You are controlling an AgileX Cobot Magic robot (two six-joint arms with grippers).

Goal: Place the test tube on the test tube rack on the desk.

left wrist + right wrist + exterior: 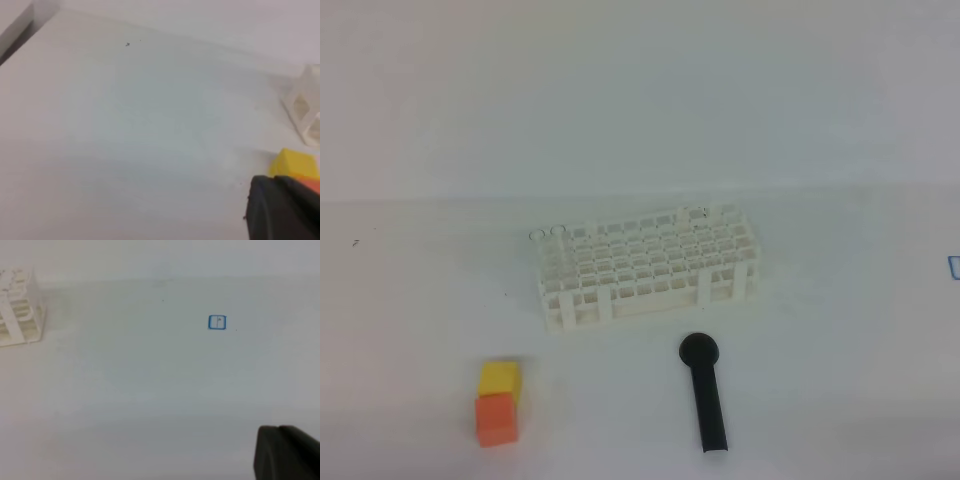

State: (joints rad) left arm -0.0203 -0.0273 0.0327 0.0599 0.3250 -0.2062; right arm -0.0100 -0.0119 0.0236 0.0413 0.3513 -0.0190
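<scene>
A: High view: a plain white worktop carries the test tube rack; faint glass rims of the test tube show at the rack's back row, hard to make out.

B: And below it?

A: A black stick, a yellow cube, an orange cube.

B: Wrist views?

A: Left hand and right hand are cut off, dark corners only; open or closed, one cannot tell. A small blue square mark, unreadable.

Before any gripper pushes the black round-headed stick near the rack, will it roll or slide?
The black stick looks rigid and straight, so it should not bend. Its round head and rod-like handle lie flat on the smooth white desk, so it may roll sideways or pivot.
</scene>
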